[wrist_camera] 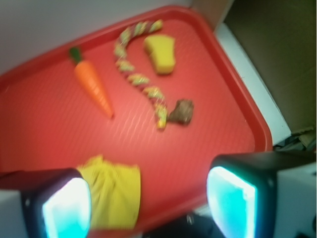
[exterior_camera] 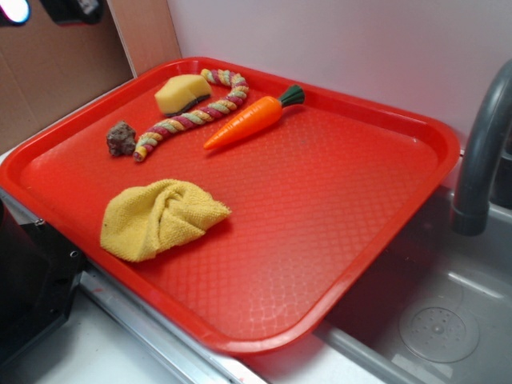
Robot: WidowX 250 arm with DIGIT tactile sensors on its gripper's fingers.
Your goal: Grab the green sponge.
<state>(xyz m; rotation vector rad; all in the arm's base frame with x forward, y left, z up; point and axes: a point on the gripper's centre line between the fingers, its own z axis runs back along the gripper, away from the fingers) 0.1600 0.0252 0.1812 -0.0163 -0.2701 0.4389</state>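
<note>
The green sponge (exterior_camera: 182, 94) is a small yellow foam block with a dark green layer on one side, lying at the far left corner of the red tray (exterior_camera: 320, 208). In the wrist view the green sponge (wrist_camera: 160, 54) lies near the top, far from the fingers. My gripper (wrist_camera: 148, 204) hangs high over the tray's near edge, open, its two glowing pads wide apart with nothing between them. It is partly in frame at the top left of the exterior view.
On the tray lie a toy carrot (exterior_camera: 248, 120), a braided rope (exterior_camera: 192, 117) curling round the sponge, a brown rock (exterior_camera: 121, 138) and a crumpled yellow cloth (exterior_camera: 158, 217). A grey faucet (exterior_camera: 480, 144) and sink (exterior_camera: 432, 320) stand to the right.
</note>
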